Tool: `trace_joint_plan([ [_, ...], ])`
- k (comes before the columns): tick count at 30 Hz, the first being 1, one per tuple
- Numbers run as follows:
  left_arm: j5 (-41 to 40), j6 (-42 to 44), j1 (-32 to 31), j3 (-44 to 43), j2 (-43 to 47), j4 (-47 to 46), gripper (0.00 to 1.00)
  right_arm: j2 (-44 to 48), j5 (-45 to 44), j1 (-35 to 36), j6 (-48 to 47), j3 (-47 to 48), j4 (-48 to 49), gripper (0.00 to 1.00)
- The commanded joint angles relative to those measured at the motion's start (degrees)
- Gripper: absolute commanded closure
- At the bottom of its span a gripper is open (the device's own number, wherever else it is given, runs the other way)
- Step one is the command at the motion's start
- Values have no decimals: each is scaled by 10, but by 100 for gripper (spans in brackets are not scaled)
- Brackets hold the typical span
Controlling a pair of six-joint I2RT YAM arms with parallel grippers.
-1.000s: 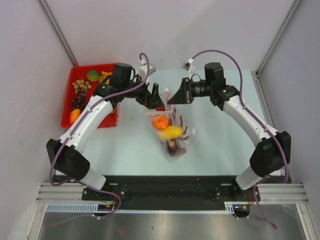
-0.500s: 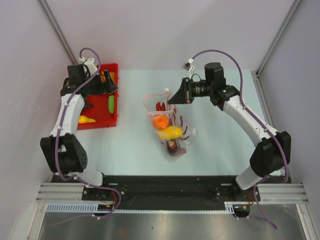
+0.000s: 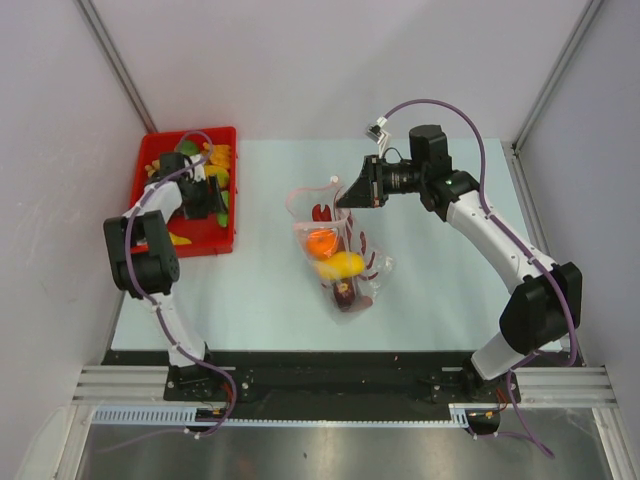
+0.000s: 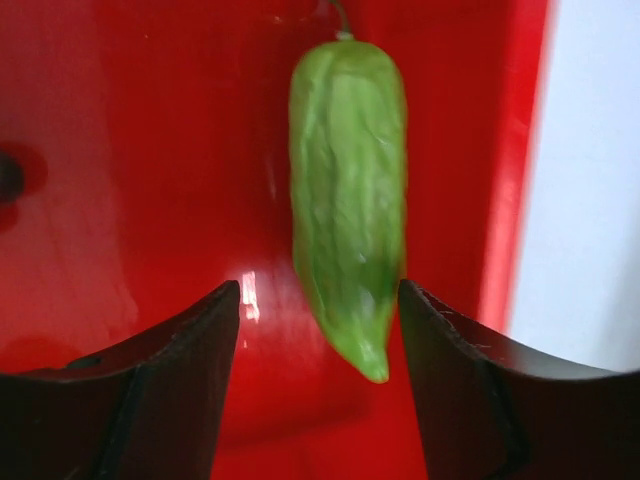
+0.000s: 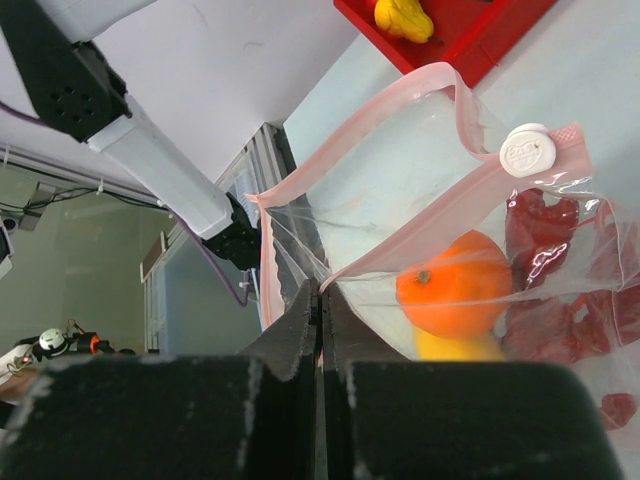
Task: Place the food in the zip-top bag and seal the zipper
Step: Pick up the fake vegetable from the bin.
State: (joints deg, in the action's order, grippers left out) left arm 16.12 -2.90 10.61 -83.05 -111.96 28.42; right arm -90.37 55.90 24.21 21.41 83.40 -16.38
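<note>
While your right gripper [image 5: 322, 300] is clamping the bag [image 5: 430, 140], your open left gripper [image 4: 320, 330] is straddling the pepper [image 4: 347, 190] tip, far-left corner, needing a deeper reach.

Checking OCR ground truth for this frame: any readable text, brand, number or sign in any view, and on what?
Nothing reads cleanly in any view.
On the white round slider of the clear plastic zip-top bag: a small embossed marking, too small and blurred to read.
The dark red pieces in that bag: shapes, not letters.
On the red plastic tray and the green toy pepper: no markings.
</note>
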Motion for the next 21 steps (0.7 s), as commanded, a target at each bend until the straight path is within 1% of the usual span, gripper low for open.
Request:
trace_joint_plan([
  [1, -12, 18, -4, -49, -42, -32, 33, 17, 1, 2, 4, 19, 24, 100],
  [5, -38, 43, -12, -72, -75, -32, 33, 15, -2, 2, 1, 19, 21, 100],
  [7, -42, 54, -10, -77, -77, -26, 35, 13, -1, 3, 1, 19, 24, 100],
  [8, -43, 56, -9, -79, -72, -20, 43, 12, -1, 2, 1, 19, 25, 100],
  [10, -39, 61, -3, -74, -39, -19, 49, 12, -3, 3, 0, 19, 24, 100],
  [11, -37, 62, -2, -67, -21, -21, 54, 12, -2, 3, 0, 19, 24, 100],
  [12, -32, 66, -2, -66, -3, -21, 57, 11, -2, 4, -1, 19, 24, 100],
  [13, -25, 67, -1, -68, 36, -21, 59, 10, -2, 4, 1, 19, 27, 100],
  [14, -15, 68, -1, -72, 55, -18, 62, 10, -2, 4, 1, 19, 27, 100],
  [17, 80, 46, -3, -94, 126, -12, 66, 8, -2, 6, 4, 19, 31, 100],
  [18, 121, 36, -15, -104, 141, -6, 66, 6, -2, 6, 4, 19, 32, 100],
  [21, 173, 19, -62, -139, 186, 11, 64, 3, -2, 8, 3, 19, 32, 100],
])
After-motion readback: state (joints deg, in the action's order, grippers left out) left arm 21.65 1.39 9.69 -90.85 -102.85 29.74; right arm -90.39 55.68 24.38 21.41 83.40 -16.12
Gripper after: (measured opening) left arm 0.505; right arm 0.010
